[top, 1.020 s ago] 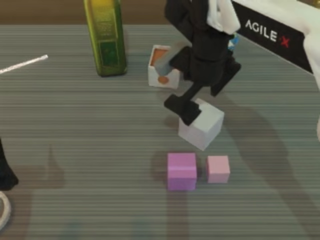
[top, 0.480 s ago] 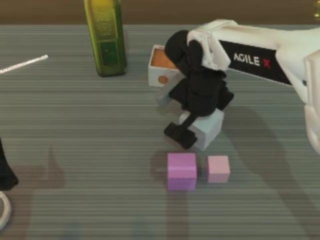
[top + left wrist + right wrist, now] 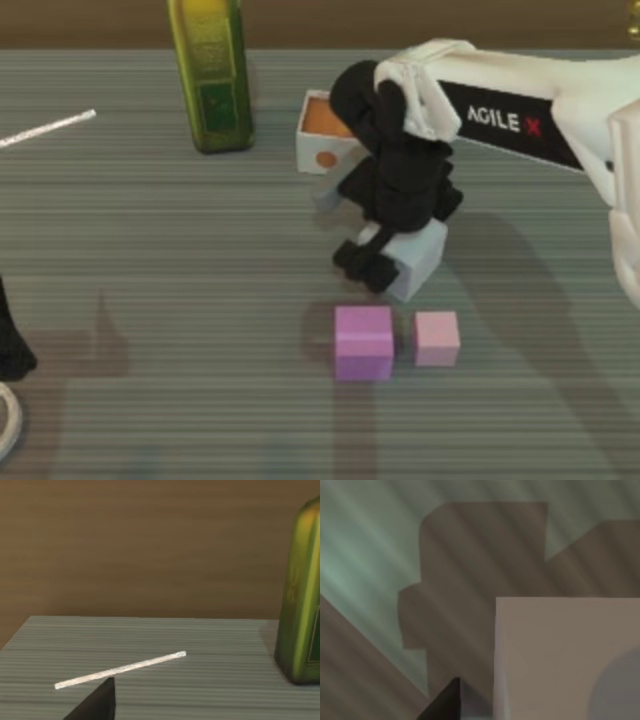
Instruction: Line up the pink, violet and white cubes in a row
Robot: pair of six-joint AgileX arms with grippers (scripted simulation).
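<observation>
The white cube [image 3: 422,254] sits on the table, turned at an angle, just behind the other two cubes. My right gripper [image 3: 393,252] is down over it and closing on it. One black finger [image 3: 362,262] is just off the cube's left-front side, and the other is hidden under the wrist. In the right wrist view that fingertip [image 3: 445,702] lies just short of the white cube [image 3: 560,650]. The violet cube [image 3: 363,342] and the small pink cube [image 3: 436,337] stand side by side in front, a narrow gap apart. My left gripper [image 3: 10,345] is parked open at the left edge.
A white box with an orange top and dot [image 3: 322,142] stands just behind the right gripper. A green bottle [image 3: 210,72] is at the back left. A thin white stick [image 3: 48,128] lies at the far left and also shows in the left wrist view as the stick [image 3: 120,670].
The right arm came down onto the white cube, then its visible finger moved in toward the cube's side. The violet and pink cubes and the left arm stayed put.
</observation>
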